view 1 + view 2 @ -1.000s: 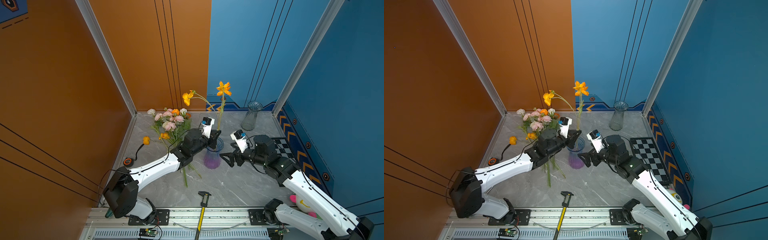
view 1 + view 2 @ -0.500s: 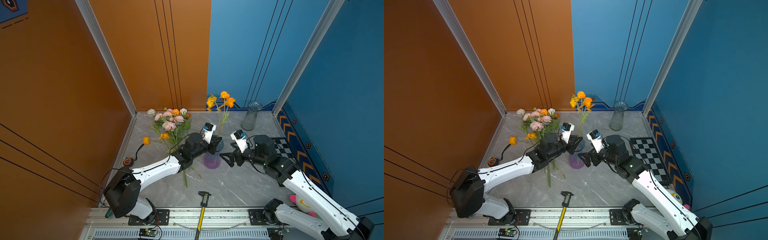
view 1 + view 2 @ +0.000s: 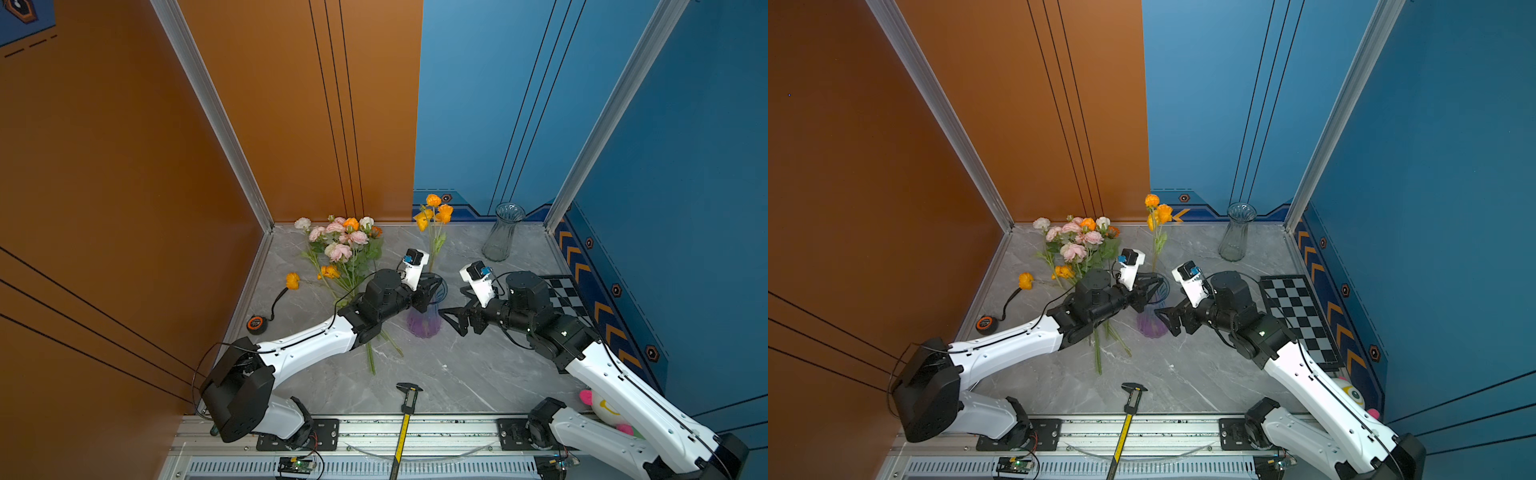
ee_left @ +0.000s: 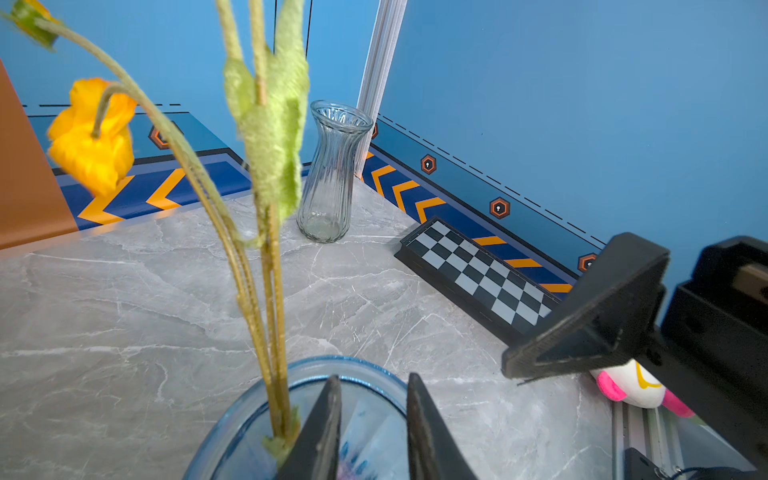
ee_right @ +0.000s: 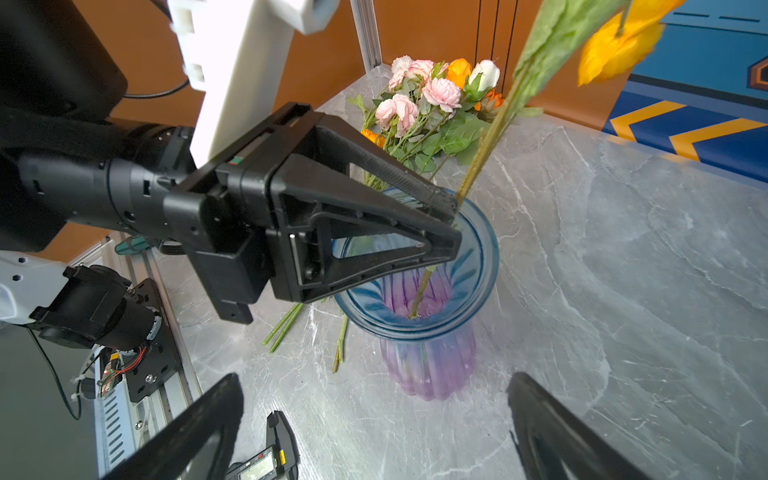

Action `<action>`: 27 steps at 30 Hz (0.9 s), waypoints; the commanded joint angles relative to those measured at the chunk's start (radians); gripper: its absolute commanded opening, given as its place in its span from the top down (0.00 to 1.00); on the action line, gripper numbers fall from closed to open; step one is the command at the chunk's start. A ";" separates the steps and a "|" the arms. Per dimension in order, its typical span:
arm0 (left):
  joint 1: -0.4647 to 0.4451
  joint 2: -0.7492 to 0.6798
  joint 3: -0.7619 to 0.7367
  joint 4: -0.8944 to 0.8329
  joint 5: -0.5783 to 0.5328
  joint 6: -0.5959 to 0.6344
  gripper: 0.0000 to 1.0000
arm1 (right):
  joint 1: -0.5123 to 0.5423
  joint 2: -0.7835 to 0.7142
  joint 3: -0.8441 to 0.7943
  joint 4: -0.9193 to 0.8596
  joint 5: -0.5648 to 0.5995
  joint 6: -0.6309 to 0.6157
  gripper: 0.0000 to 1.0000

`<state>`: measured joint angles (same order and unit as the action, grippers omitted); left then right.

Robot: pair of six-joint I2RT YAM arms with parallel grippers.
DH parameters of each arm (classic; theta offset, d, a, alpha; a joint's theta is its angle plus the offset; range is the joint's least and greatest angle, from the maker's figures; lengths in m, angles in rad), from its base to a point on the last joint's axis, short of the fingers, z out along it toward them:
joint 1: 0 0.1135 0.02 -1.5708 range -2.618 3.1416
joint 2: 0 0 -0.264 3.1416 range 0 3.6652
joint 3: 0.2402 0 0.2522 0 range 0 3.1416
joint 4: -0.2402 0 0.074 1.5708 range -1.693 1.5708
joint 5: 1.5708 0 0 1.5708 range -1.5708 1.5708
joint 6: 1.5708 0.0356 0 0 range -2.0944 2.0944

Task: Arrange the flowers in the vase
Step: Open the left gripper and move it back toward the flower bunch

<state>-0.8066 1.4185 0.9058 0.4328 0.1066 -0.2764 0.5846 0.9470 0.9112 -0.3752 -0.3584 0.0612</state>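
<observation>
A blue-and-purple glass vase (image 3: 424, 322) (image 3: 1152, 326) stands mid-table. An orange flower sprig (image 3: 434, 212) (image 3: 1158, 212) stands in it, its stems (image 4: 274, 332) leaning on the rim (image 4: 353, 365). My left gripper (image 3: 432, 289) (image 4: 374, 382) hovers over the vase mouth, open a little, nothing between its fingers; the stems pass outside one finger. My right gripper (image 3: 451, 316) (image 5: 376, 378) stands wide open just right of the vase (image 5: 428, 365). More flowers (image 3: 340, 245) (image 3: 1077, 245) (image 5: 419, 108), pink, white and orange, lie bunched at the back left.
A single orange flower (image 3: 292, 281) lies left of the bunch. A clear glass vase (image 3: 500, 232) stands at the back right, a chessboard (image 3: 569, 295) along the right wall. A caliper (image 3: 409, 399), tape measure (image 3: 255, 323) and plush toy (image 3: 606, 409) lie near the table's edges.
The orange sprig has sunk lower into the vase. My left gripper came down to the vase mouth and its jaws parted off the stems. The right arm has not moved.
</observation>
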 commanded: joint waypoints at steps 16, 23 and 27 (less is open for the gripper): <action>0.043 -0.165 0.035 -0.288 -0.186 0.057 0.63 | 0.096 -0.089 -0.029 0.042 0.268 0.016 0.00; 0.156 -0.173 0.045 -0.427 -0.217 -0.042 0.62 | 0.201 -0.054 0.018 0.007 0.344 0.001 0.00; 0.259 -0.110 0.068 -0.527 -0.148 -0.135 0.62 | 0.269 -0.018 0.048 0.010 0.373 -0.005 0.00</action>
<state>-0.5964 1.2736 0.9401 0.0151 -0.0700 -0.3275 0.8257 0.9115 0.9146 -0.3668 -0.0402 0.0601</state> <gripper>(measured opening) 0.384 0.998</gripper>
